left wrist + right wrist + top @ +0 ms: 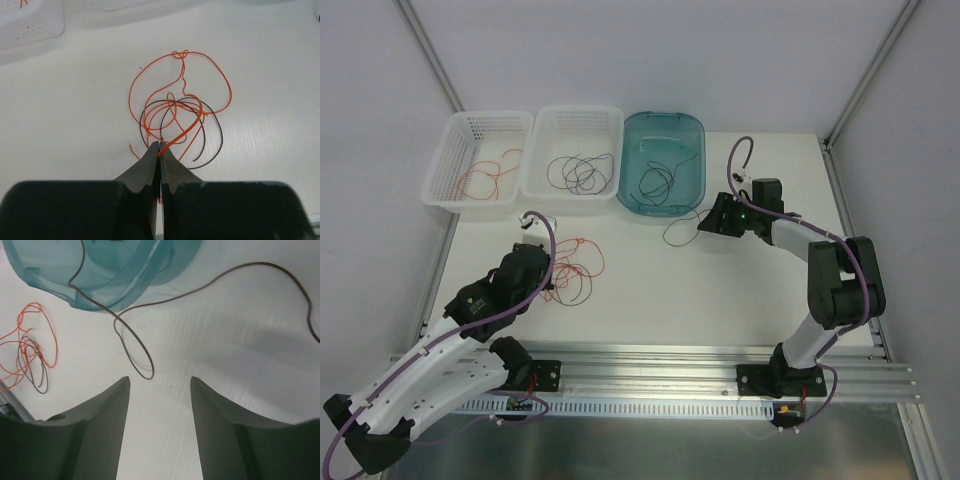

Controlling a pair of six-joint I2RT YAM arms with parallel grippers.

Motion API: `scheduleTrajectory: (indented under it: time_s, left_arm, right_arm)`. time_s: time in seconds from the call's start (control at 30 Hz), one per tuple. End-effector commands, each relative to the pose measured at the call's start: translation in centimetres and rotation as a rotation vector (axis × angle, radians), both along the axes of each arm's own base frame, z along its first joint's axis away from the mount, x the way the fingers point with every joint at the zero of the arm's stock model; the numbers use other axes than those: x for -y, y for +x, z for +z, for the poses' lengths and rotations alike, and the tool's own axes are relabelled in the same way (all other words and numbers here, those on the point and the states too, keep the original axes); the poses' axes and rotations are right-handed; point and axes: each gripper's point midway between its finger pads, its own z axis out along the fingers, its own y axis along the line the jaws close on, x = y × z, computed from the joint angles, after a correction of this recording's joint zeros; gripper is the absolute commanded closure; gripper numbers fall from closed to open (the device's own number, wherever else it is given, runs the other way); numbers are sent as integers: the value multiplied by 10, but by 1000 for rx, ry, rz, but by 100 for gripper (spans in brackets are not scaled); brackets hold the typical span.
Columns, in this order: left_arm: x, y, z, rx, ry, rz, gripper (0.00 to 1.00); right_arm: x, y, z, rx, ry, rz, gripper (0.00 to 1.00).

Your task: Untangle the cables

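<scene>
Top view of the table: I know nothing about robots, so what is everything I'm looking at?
Table: one, white, under everything.
Left basket: one, white mesh, far-left corner.
Middle basket: one, white mesh, beside it.
Bin: one, see-through teal, right of the baskets.
Red-orange cables: number unclear, in the left basket.
Black cables: number unclear, in the middle basket.
Trailing cable: one, black, from the bin over its rim onto the table.
Tangle: one, red-orange and black cables, on the table by the left arm.
Rail: one, silver, near edge.
Left arm: one, white and black, near left; jaws shut on the tangle's red-orange cable.
Right arm: one, white and black, near right; jaws open, empty.
</scene>
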Motion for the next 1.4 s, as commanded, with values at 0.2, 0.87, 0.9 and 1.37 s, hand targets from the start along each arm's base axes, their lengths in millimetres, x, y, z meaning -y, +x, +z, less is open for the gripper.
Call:
scheduleTrajectory:
  time_s: [0.2,0.87,0.9,1.37]
  left_arm:
    - [2,3,14,32,-22,-11,100]
    - [3,2,15,33,-25,-19,100]
    - [2,2,16,37,-27,-16,100]
    - [4,2,14,30,-24,-22,100]
  right_arm:
    - [-52,33,5,125,204,45,63]
    - [-43,-8,178,158,-70,93,99]
    - [-44,-2,194,188,-65,88,99]
    - [-91,83,373,641,208,73,99]
